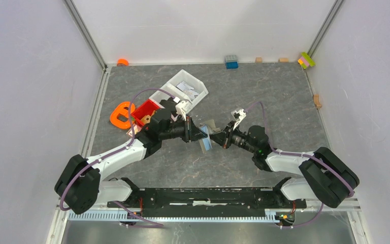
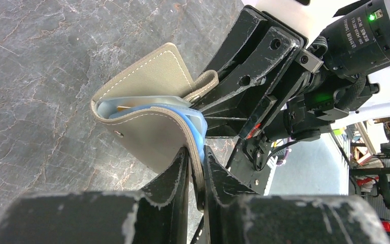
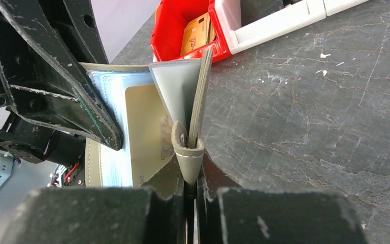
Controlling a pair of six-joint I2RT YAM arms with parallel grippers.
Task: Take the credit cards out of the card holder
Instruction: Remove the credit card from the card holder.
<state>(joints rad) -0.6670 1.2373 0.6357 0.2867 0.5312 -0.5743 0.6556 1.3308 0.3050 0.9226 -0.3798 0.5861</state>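
Taupe and soft-looking, the card holder (image 2: 152,71) hangs between my left hand (image 2: 196,158) and right hand (image 3: 190,179), each clenched on one flap (likely floppy), so I'd pinch the slick credit cards (image 3: 141,122) by their exposed edge.

- Ctr of table (image 1: 284,101): card holder (image 1: 210,127) noted between left gripper (image 1: 202,136) on its left & right gripper (image 1: 220,136) on its right, one flap clamped by each.
- Inside card holder, btwn flaps: credit cards (image 2: 195,127) seated, edge protruding at left gripper side.
- Behind-left of card holder: smaller bin (image 1: 144,113) found against larger bin (image 1: 185,89), the latter further back & to the right.
- Left of smaller bin: horseshoe piece (image 1: 122,116) recorded.
- Far edge of table: blocks (image 1: 231,62) lined up, well apart from card holder.
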